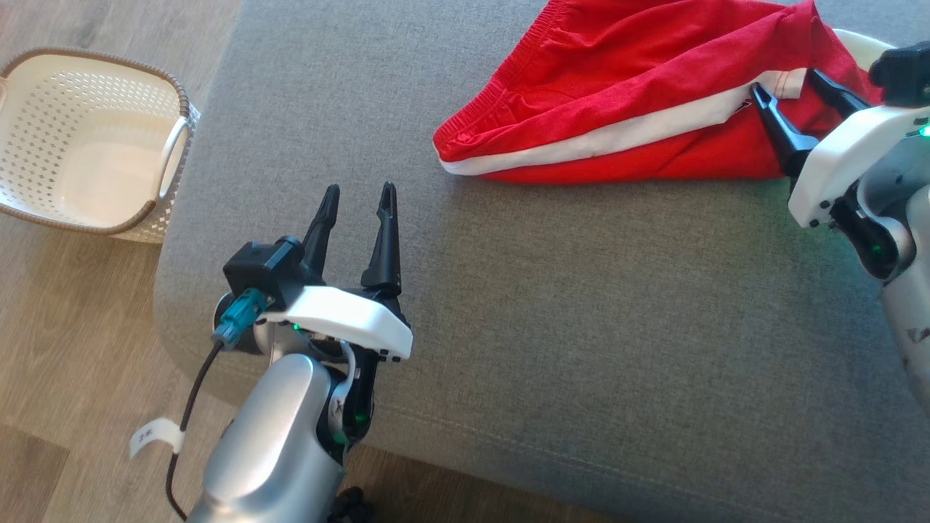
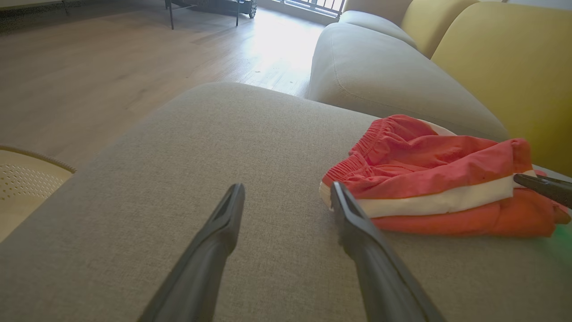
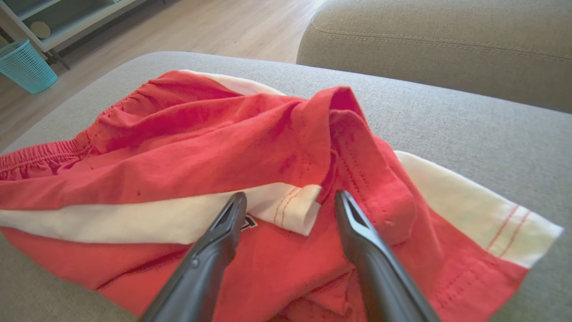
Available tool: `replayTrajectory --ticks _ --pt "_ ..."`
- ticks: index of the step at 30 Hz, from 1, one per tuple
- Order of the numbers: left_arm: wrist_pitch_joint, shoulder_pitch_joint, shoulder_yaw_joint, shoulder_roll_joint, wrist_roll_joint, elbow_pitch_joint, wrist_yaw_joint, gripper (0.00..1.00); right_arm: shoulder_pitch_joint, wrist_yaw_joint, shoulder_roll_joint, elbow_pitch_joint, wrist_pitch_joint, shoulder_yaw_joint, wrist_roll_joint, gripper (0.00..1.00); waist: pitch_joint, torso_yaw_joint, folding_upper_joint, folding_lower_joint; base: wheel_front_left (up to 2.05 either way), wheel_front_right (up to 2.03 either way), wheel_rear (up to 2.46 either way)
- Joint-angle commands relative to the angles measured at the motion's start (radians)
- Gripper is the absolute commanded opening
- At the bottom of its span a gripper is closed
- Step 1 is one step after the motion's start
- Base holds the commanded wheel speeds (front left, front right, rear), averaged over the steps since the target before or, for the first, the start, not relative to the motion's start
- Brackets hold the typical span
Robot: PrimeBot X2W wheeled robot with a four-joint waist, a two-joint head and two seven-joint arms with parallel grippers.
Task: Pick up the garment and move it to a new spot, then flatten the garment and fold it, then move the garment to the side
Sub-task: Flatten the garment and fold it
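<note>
The garment is a pair of red shorts with a white side stripe, lying folded over and rumpled on a grey cushion, toward its far right. In the left wrist view the garment lies right of the fingers; in the right wrist view the garment spreads under the fingers. My right gripper is open, its tips over the white stripe near the shorts' leg end, gripping nothing. My left gripper is open over bare cushion, well left of the waistband. The left gripper and right gripper both stand spread apart.
A white perforated basket with a brown rim sits on the wooden floor left of the cushion. A second grey cushion and yellow backrests lie beyond. A teal bin stands far off on the floor.
</note>
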Motion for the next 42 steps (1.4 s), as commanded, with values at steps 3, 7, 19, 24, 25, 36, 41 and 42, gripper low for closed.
replayTrajectory --ticks 3,7,19,24,25,36,41,42 --pt "-0.012 -0.016 0.021 0.015 -0.012 -0.021 0.005 1.00 -0.018 0.000 -0.018 -0.021 -0.014 0.035 0.028 1.00 -0.001 0.001 0.0000 0.0000 0.00 0.00 0.00" --pt "-0.012 -0.016 0.019 0.015 -0.012 -0.019 0.006 1.00 -0.024 0.000 -0.029 -0.015 -0.013 0.068 0.055 1.00 0.000 0.002 0.0000 0.0000 0.00 0.00 0.00" --pt "-0.012 -0.025 0.023 0.015 -0.010 0.003 0.007 1.00 -0.049 0.000 -0.055 -0.007 -0.049 0.140 0.110 0.00 0.001 -0.010 0.0000 0.0000 0.00 0.00 0.00" --pt "-0.012 -0.027 0.032 0.015 -0.007 0.010 0.008 1.00 -0.053 0.000 -0.069 -0.010 -0.078 0.153 0.124 0.00 -0.001 -0.021 0.0000 0.0000 0.00 0.00 0.00" --pt "-0.012 -0.027 0.034 0.015 -0.006 0.012 0.008 1.00 -0.052 0.000 -0.072 -0.011 -0.086 0.151 0.126 0.00 -0.003 -0.024 0.0000 0.0000 0.00 0.00 0.00" --pt "-0.012 -0.024 0.106 0.015 0.036 0.039 -0.007 1.00 0.015 0.000 -0.093 -0.075 -0.143 0.082 0.151 0.00 -0.029 -0.098 0.0000 0.0000 0.00 0.00 0.00" --pt "-0.012 -0.035 0.133 0.015 0.065 0.045 -0.030 1.00 0.056 0.000 -0.084 -0.106 -0.149 0.008 0.141 0.00 -0.025 -0.139 0.0000 0.0000 0.00 0.00 0.00" --pt "-0.012 -0.036 0.135 0.015 0.070 0.046 -0.035 1.00 0.062 0.000 -0.078 -0.110 -0.149 -0.008 0.137 0.00 -0.022 -0.147 0.0000 0.0000 0.00 0.00 0.00"
